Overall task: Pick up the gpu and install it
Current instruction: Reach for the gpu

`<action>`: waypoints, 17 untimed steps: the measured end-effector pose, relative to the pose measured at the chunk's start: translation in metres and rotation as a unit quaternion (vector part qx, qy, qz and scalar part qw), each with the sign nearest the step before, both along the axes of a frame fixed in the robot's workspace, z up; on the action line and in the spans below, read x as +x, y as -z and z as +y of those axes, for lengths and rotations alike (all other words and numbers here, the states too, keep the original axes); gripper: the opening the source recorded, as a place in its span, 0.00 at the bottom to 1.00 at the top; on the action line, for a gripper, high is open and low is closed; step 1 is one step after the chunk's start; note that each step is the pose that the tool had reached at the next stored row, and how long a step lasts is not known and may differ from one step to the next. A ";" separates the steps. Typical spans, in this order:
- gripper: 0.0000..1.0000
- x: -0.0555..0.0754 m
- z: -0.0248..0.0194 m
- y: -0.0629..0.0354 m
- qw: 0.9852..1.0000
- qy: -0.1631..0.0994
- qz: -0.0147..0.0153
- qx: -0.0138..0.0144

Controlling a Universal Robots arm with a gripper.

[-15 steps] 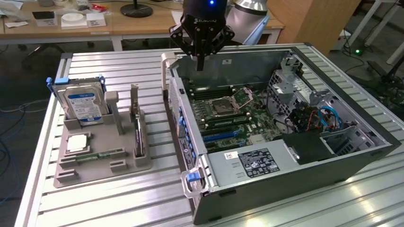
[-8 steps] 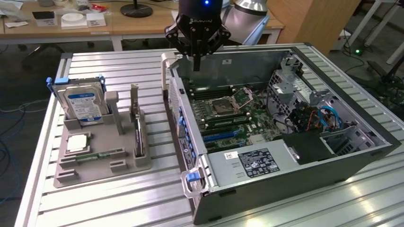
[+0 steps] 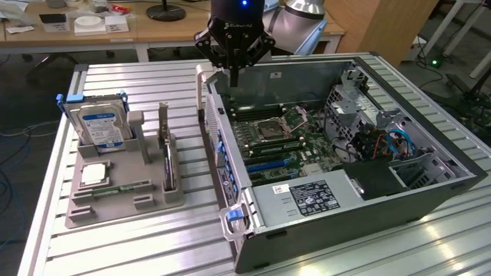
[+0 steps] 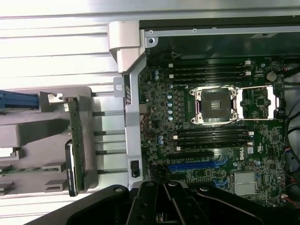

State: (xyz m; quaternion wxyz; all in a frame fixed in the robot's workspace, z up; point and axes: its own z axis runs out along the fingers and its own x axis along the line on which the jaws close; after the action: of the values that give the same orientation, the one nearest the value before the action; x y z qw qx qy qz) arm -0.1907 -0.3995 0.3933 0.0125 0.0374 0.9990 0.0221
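Exterior view: with your gripper [image 3: 232, 79] clenched empty, grasp the likely light, stiff, fragile gpu [image 3: 167, 158] by its upper edge.

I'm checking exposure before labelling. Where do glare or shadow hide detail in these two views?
Exterior view: the metal table shines brightly at its near end, while the inside of the computer case is partly in dark shadow. Wrist view: the same table washes out to white beside the case; the motherboard is evenly lit, without glare.
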 end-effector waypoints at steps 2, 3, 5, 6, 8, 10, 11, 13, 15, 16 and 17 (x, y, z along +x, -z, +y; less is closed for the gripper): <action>0.11 -0.002 0.0000 0.0000 1.000 0.000 0.000 0.000; 0.11 -0.002 0.0000 0.0000 1.000 0.000 0.000 0.000; 0.11 -0.004 0.0000 0.0000 1.000 0.000 0.000 0.000; 0.11 -0.006 0.0000 0.0000 1.000 0.000 0.000 0.000; 0.11 -0.008 -0.0001 0.0000 1.000 0.000 0.000 0.000; 0.11 -0.010 -0.0001 0.0000 1.000 0.000 0.000 0.000; 0.11 -0.011 -0.0001 0.0000 1.000 0.000 0.000 0.000; 0.11 -0.012 -0.0002 0.0000 1.000 0.000 0.000 0.000; 0.11 -0.014 -0.0003 0.0000 1.000 0.000 0.000 0.000; 0.11 -0.015 -0.0004 0.0000 1.000 0.000 0.000 0.000; 0.11 -0.016 -0.0004 0.0000 1.000 0.000 0.000 0.000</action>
State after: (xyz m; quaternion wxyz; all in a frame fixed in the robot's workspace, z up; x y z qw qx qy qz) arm -0.2069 -0.4000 0.3933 0.0125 0.0374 0.9990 0.0221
